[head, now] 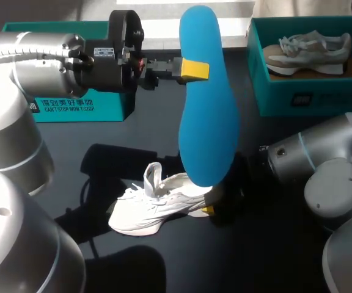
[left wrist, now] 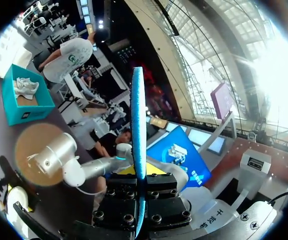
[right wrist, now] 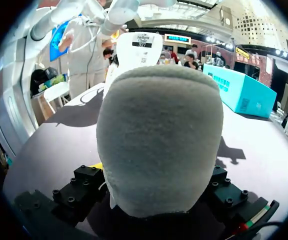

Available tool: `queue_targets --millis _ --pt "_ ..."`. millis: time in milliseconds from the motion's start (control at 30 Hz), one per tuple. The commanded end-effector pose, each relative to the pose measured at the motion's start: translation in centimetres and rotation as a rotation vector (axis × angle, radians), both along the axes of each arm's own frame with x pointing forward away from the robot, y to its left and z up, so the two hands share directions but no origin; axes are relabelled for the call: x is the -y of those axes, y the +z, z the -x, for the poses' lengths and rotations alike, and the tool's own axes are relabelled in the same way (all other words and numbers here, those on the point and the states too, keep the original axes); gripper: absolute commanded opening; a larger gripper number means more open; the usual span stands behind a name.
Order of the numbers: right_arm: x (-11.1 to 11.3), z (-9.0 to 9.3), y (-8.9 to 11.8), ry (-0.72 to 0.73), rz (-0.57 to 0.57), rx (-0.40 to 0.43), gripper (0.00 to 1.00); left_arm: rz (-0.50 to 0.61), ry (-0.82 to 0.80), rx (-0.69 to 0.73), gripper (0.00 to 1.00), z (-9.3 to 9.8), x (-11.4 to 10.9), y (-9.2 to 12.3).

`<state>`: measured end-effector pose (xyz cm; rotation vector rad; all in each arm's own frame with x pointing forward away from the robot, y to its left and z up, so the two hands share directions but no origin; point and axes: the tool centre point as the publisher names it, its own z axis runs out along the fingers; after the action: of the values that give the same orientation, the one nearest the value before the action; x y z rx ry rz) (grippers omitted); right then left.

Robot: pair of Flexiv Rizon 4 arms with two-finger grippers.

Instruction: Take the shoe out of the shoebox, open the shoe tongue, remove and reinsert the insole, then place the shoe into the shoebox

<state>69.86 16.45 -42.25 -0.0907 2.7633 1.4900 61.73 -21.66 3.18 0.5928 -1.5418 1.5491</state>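
Blue foam insole (head: 208,104), long and flat: who has it? the first observer asks.

The left gripper (head: 191,69), the second answers. Its yellow-tipped fingers are clamped on the insole near its upper end, and in the left wrist view it stands edge-on between them. It hangs in the air above the dark table (head: 90,140).

And the white lace-up sneaker (head: 157,204)?

On its sole on the table, out of the teal cardboard shoebox (head: 304,97) at the far right, where a beige-and-white sneaker (head: 307,52) lies. The right gripper (head: 209,209) is closed on the white sneaker's heel (right wrist: 159,140), which fills the gap between its fingers in the right wrist view. The tongue stands up, so the opening is exposed.

What does reinserting turn on?

Alignment, most likely. The sneaker's long axis runs across the table, toe toward the left arm's side, heel at the right gripper. The insole's long axis runs up and down the head view, roughly crosswise to that; it hangs at a slant, free end down. Its free end shows over the heel, with the opening lower and toward the toe. The left arm carries it, so that arm would have to swing it into line and feed it down while the right steadies the heel.
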Motion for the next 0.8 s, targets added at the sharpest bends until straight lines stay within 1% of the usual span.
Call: queue_targets --millis 33,67,100,200,367,533,733,800 --pt "-0.2 -0.2 -0.5 -0.002 0.002 0.002 0.00 -0.002 0.002 0.000 0.00 0.2 -0.2 -0.1" --pt "-0.2 -0.2 -0.5 -0.002 0.002 0.002 0.65 -0.002 0.002 0.000 0.00 0.2 -0.2 -0.1" --pt "-0.2 -0.2 -0.5 -0.002 0.002 0.002 1.00 -0.002 0.002 0.000 0.00 0.2 -0.2 -0.1" --pt "-0.2 -0.2 -0.5 -0.002 0.002 0.002 1.00 -0.002 0.002 0.000 0.00 0.2 -0.2 -0.1" --pt "0.6 -0.5 0.9 -0.023 0.043 0.010 1.00 -0.002 0.002 0.000 0.00 0.2 -0.2 -0.1" --pt "0.6 -0.4 2.5 0.006 0.124 -0.014 1.00 -0.002 0.002 0.000 0.00 0.2 -0.2 -0.1" --pt "1.6 0.3 3.8 0.010 0.217 -0.039 1.00 -0.002 0.002 0.000 0.00 0.2 -0.2 -0.1" --pt "1.9 0.4 4.3 0.002 0.282 -0.053 1.00 -0.002 0.002 0.000 0.00 0.2 -0.2 -0.1"
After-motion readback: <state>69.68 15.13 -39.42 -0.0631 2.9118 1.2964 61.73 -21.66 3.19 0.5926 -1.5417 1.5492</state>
